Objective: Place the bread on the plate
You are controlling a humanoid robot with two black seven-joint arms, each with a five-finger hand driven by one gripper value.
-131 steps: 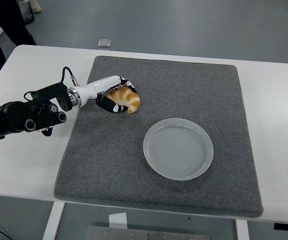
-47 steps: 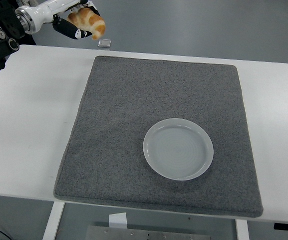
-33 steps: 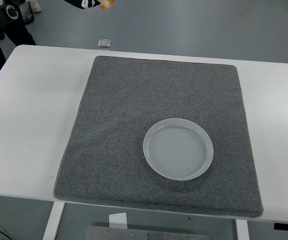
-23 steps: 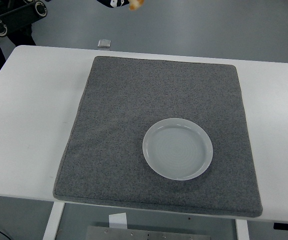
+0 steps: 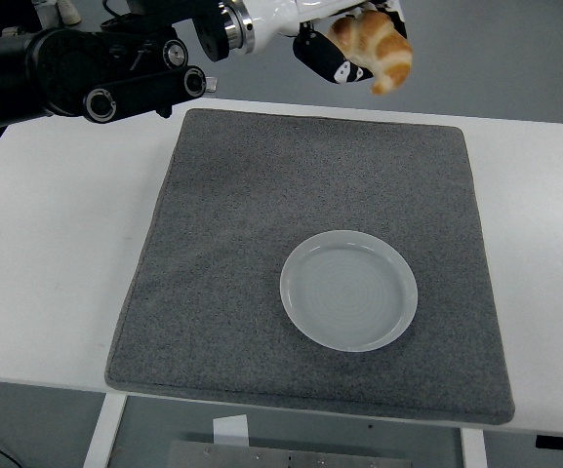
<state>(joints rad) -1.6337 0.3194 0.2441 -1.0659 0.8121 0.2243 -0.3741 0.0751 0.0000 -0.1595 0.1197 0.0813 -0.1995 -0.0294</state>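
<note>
Bread [image 5: 376,47] is riding in the left hand [image 5: 344,44], fingers wrapping it from below and behind. It's hanging in the air past the far edge of the grey mat [image 5: 310,253], well apart from the plate [image 5: 348,290], which is sitting bare on the mat's near-right part. Pickup looks done; transfer over the plate, lowering and release are all pending. Right arm isn't showing anywhere.
</note>
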